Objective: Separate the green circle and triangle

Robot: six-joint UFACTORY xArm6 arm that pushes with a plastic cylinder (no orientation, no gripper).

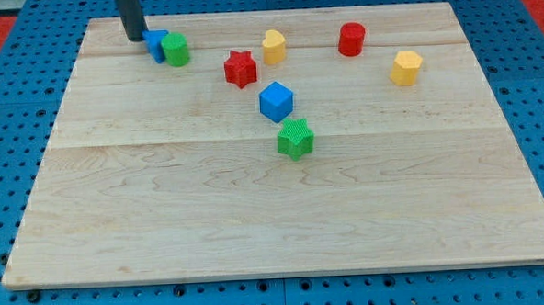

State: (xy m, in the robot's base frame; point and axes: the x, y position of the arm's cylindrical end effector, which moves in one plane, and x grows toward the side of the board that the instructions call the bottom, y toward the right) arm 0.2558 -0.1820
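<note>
While my tip touches the blue triangle, the green circle adjoins it.

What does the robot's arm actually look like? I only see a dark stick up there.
Only that stick shows: a straight, smooth, dark grey-black rod coming in from the view's top, round in section. My tip is plain and blunt, with no visible cables, markings or fingers. It sits just left of the blue triangle, which touches the green circle.
</note>
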